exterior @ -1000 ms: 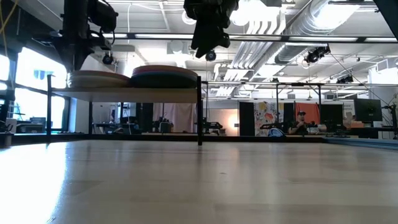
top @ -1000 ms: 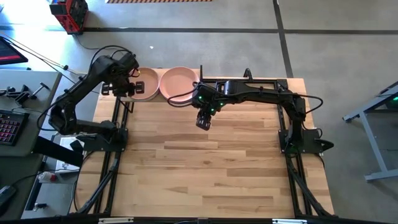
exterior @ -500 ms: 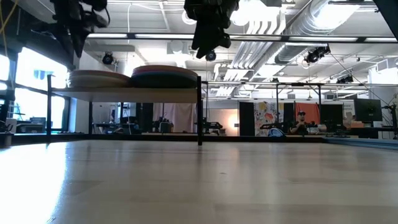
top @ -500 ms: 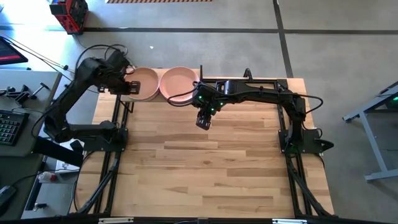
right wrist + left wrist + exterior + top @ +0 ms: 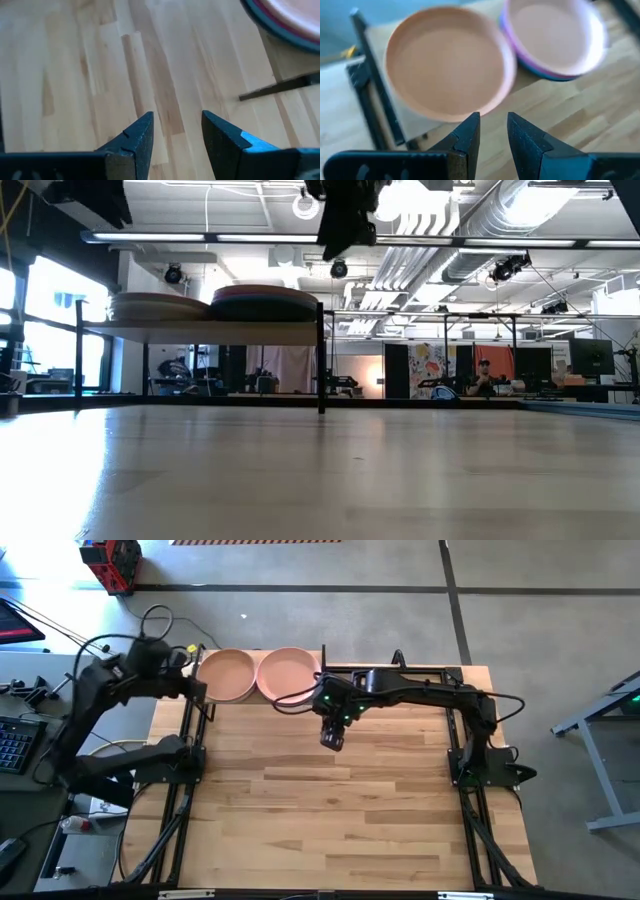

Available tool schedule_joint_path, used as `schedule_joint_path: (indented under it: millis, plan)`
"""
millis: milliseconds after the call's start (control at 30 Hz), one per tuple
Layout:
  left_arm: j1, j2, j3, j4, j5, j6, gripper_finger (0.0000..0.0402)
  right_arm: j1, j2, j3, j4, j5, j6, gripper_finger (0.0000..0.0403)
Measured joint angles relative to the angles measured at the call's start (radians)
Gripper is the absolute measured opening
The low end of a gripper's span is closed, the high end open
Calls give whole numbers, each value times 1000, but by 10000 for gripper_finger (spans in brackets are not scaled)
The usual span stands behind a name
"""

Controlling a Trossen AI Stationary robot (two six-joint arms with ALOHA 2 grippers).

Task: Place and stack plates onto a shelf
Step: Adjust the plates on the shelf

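Plates (image 5: 226, 675) in two stacks on shelf (image 5: 200, 330)

The counter (image 5: 340, 810) lies bare from 3 through 9 o'clock. At 11 o'clock the shelf (image 5: 200, 330) with two plate stacks (image 5: 258, 675) blocks passage.

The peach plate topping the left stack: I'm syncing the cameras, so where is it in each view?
High: peach plate, far left on the shelf.
Low: left stack's top.
Left wrist: large, centre-left.
Right wrist: absent.
Shared landmark: the neighbouring pink-topped stack.
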Motion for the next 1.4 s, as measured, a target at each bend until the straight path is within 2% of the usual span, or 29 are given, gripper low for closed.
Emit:
schedule_joint_path:
  millis: [133, 267, 467, 533, 700, 900, 1100, 1267, 1400]
  plan:
    - [-39, -84, -15, 75, 51, 39, 85, 25, -55, 0, 4, 15, -37, 145]
    - [-69, -209, -119, 233, 163, 49, 85, 44, -114, 0, 3, 66, -51, 145]
    - [-93, -405, -328, 409, 235, 63, 85, 79, -169, -36, 47, 252, -30, 145]
    - [-95, -466, -393, 447, 250, 79, 85, 80, -195, -124, 131, 254, -12, 145]
    - [-99, -602, -542, 554, 328, 95, 85, 77, -279, -385, 392, 150, 29, 145]
    - [-99, -721, -713, 705, 365, 163, 85, 93, -388, -606, 672, 147, 49, 145]
    - [-99, -760, -832, 858, 435, 157, 85, 105, -495, -780, 897, 162, 61, 145]
    - [-99, -762, -891, 931, 403, 203, 85, 102, -571, -922, 1010, 214, 113, 145]
    - [-99, -761, -963, 1026, 401, 160, 85, 103, -616, -1028, 1105, 228, 140, 145]
